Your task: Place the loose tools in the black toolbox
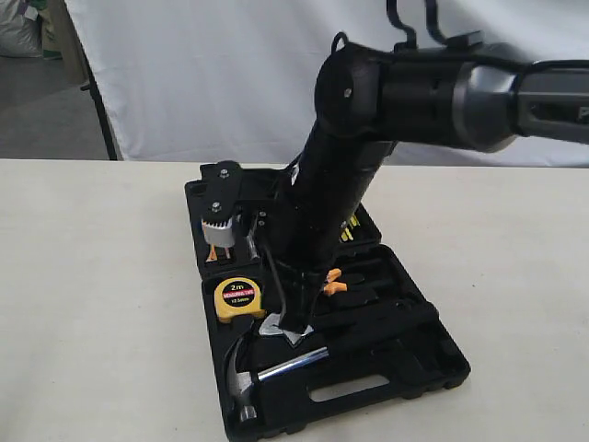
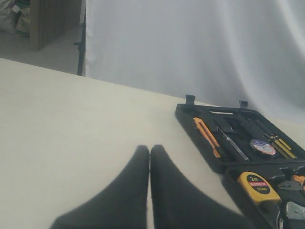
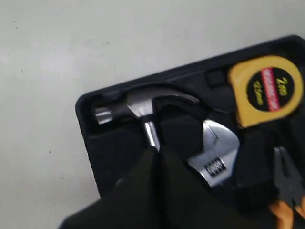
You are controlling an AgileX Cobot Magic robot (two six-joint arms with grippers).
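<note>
The black toolbox (image 1: 440, 376) lies open on the table. In its near half rests the claw hammer (image 1: 247, 379), its steel head (image 3: 138, 102) in a corner of the toolbox (image 3: 97, 148). Beside it lies the adjustable wrench (image 3: 217, 155), whose silver head (image 1: 279, 328) also shows from outside. My right gripper (image 3: 156, 151) is shut with nothing between its fingers, tips well above the toolbox. The small tape roll (image 2: 262, 147) sits in the far half of the toolbox (image 2: 190, 119). My left gripper (image 2: 150, 149) is shut and empty above bare table, left of the case.
A yellow tape measure (image 1: 239, 299) sits in the near half, next to orange-sleeved pliers (image 1: 332, 282). An orange knife (image 2: 207, 136) and screwdriver bits lie in the far half. My right arm (image 1: 386, 101) hides much of the case. A white backdrop hangs behind the table.
</note>
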